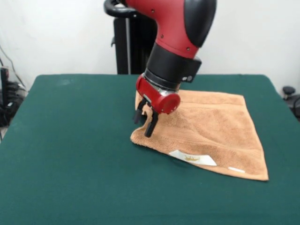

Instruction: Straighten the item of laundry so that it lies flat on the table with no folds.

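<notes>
A tan-orange terry towel (pixel 213 131) lies on the dark green table (pixel 70 140), right of centre. Its left part is bunched and folded over, with a raised lump by the gripper. White labels (pixel 192 158) show on its near edge. The red and black arm comes down from the top. My gripper (pixel 145 123) stands at the towel's left edge, its black fingers (pixel 151 125) pointing down, a wide gap between them. The fingers are at the folded towel edge; no cloth is pinched between them.
The black pedestal (pixel 129 42) stands behind the table's far edge. Dark equipment (pixel 7 98) sits off the table's left side and a dark object (pixel 291 96) off its right side. Bare green top spreads to the left and front of the towel.
</notes>
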`<state>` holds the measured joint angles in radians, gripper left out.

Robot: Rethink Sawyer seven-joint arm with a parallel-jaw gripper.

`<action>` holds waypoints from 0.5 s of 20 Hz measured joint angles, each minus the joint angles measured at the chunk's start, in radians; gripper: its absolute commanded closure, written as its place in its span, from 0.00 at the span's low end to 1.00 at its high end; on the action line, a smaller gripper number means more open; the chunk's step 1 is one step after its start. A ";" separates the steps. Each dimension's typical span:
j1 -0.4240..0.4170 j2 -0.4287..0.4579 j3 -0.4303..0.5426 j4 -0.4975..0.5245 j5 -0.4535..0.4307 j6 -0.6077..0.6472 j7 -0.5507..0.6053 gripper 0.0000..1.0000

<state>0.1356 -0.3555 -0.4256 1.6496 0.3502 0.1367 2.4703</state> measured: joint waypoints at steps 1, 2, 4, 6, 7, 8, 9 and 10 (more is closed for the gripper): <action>-0.026 -0.010 0.030 0.002 -0.014 0.006 0.000 0.00; -0.051 -0.017 0.055 0.003 -0.027 0.012 0.000 0.00; -0.094 -0.027 0.100 0.005 -0.052 0.023 0.000 0.00; -0.145 -0.032 0.151 0.005 -0.084 0.037 0.000 0.00; -0.179 -0.033 0.186 0.006 -0.110 0.049 0.000 0.00; -0.191 -0.033 0.199 0.006 -0.122 0.055 0.000 0.00; -0.203 -0.033 0.212 0.006 -0.136 0.063 0.000 0.00; -0.208 -0.033 0.218 0.006 -0.144 0.068 0.000 0.00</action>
<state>-0.0720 -0.3886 -0.2080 1.6551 0.2061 0.2045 2.4703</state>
